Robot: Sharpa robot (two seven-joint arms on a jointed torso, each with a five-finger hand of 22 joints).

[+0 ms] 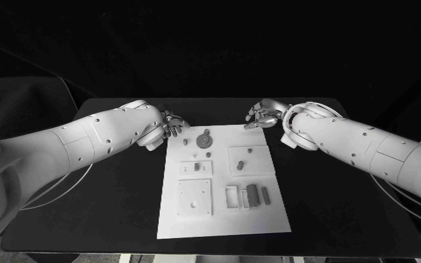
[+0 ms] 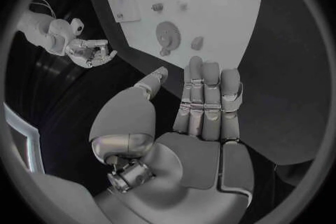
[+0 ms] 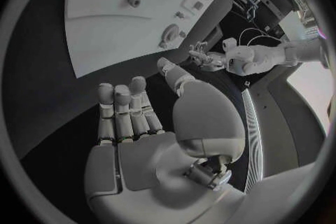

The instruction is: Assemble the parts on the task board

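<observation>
The white task board lies in the middle of the black table. Small grey parts sit on it: a round disc near the far edge, a short peg in a square recess, and several bars lower right. My left hand hovers at the board's far left corner, fingers bent and close together, holding nothing. My right hand hovers at the far right corner, also empty. In the left wrist view the left hand faces the board and disc. The right wrist view has the right hand before the board.
Black tabletop surrounds the board on all sides. A square plate is set into the board's near left. Cables hang beside each arm at the table's sides.
</observation>
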